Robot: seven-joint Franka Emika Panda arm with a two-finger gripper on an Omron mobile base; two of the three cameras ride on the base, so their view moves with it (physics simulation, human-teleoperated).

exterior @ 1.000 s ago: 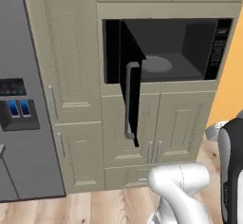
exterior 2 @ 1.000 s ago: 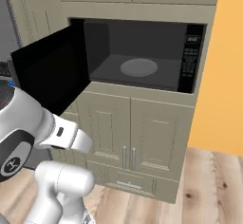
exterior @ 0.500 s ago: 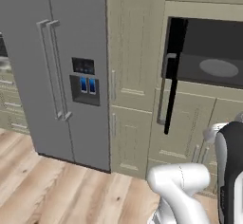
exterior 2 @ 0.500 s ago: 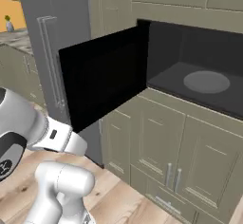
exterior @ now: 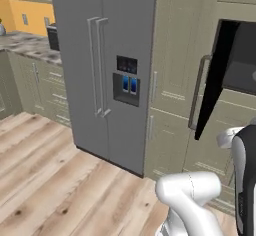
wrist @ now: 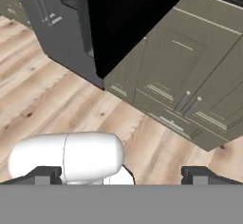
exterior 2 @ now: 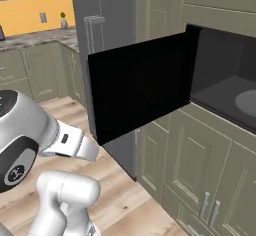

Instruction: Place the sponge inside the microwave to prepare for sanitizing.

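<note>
Microwave built-in, glossy black door swung open.

A light wooden plank floor is seen, on which a tall grey double-door refrigerator and beige panelled base cabinets are stood side by side.

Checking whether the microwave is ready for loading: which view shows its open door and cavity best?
The right base view: the microwave shows its black door swung wide, dark cavity and part of the turntable. The left base view shows the door edge-on with its handle. The hand view shows only the door's black face.
</note>
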